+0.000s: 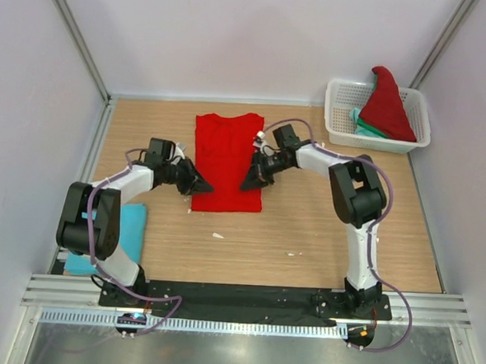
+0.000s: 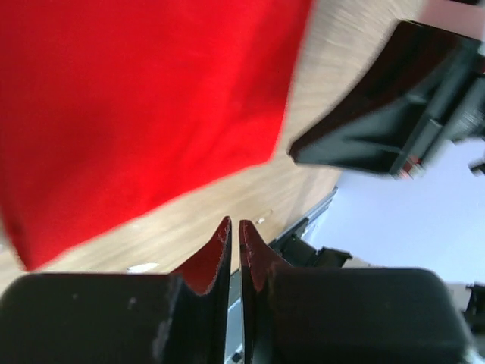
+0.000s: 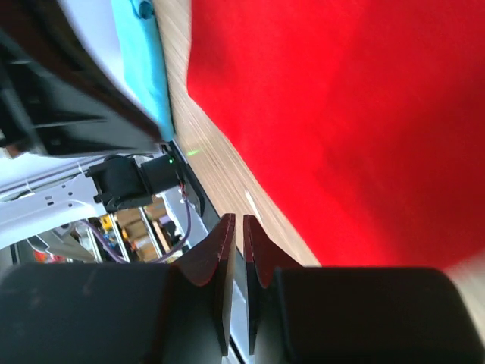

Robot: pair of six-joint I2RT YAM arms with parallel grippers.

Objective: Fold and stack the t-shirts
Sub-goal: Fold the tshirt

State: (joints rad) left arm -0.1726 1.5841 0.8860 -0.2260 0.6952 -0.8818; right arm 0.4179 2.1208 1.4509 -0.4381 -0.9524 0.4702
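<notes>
A bright red t-shirt (image 1: 228, 160) lies flat in a long folded strip at mid-table; it also shows in the left wrist view (image 2: 136, 98) and in the right wrist view (image 3: 341, 114). My left gripper (image 1: 206, 187) is shut and empty at the strip's lower left edge, above the cloth (image 2: 234, 225). My right gripper (image 1: 248, 185) is shut and empty over its lower right edge (image 3: 235, 220). A light blue t-shirt (image 1: 126, 227) lies folded at the near left and shows in the right wrist view (image 3: 140, 53). Another red t-shirt (image 1: 388, 104) and a teal-green one (image 1: 367, 128) sit in the basket.
The white lattice basket (image 1: 339, 114) stands at the far right corner. Small white scraps (image 1: 217, 235) lie on the wooden table in front of the red strip. Walls enclose the table on the left, back and right. The black base rail (image 1: 244, 298) runs along the near edge.
</notes>
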